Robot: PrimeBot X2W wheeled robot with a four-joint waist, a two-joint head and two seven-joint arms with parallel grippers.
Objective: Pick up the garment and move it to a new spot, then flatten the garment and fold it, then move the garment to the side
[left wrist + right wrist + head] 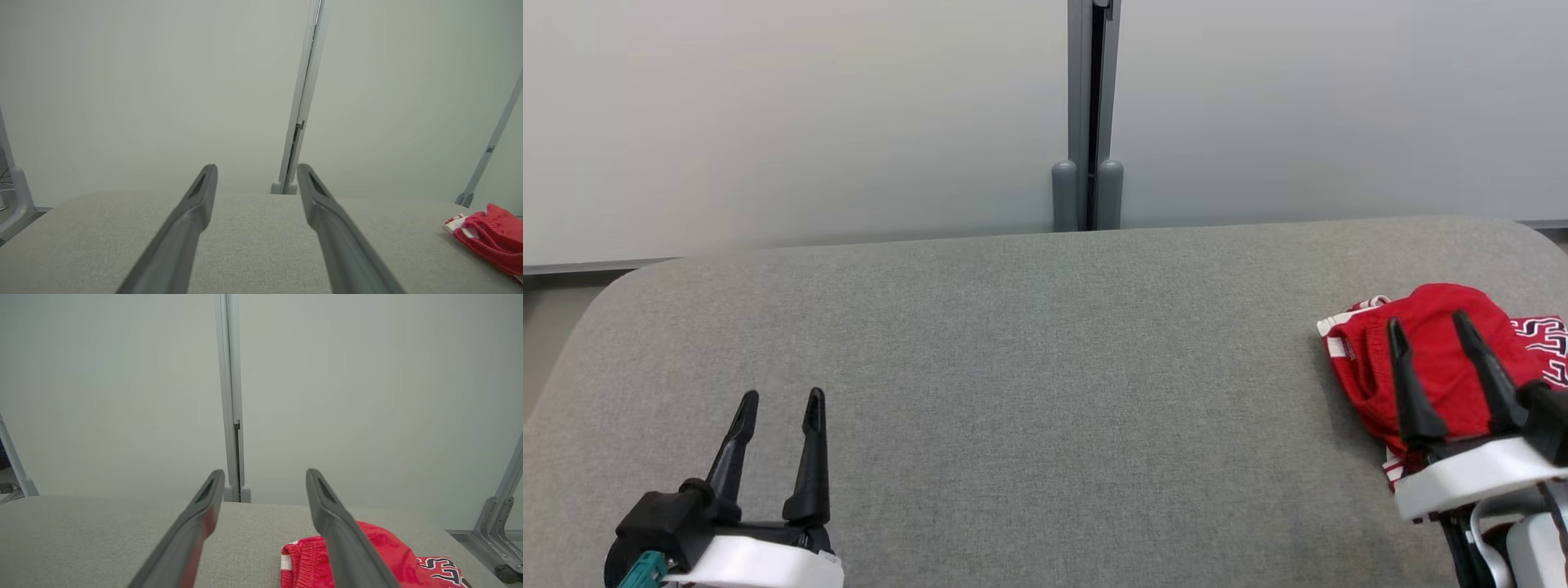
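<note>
The garment (1437, 359) is a red piece with white trim and black-and-white lettering, lying bunched at the right end of the grey padded table (1029, 367). My right gripper (1429, 322) hangs over it, open, nothing between its fingers. In the right wrist view the garment (380, 555) lies below and right of the open right gripper (265, 475). My left gripper (780, 400) stands open at the lower left, far from the cloth, holding nothing. In the left wrist view the left gripper (257, 169) points across the table, and the garment (490, 237) sits at the far right.
A pale partition wall stands behind the table, with a grey post (1088, 114) at its middle. The table has rounded far corners (637, 278). A metal bracket (496, 535) shows off the table's right side.
</note>
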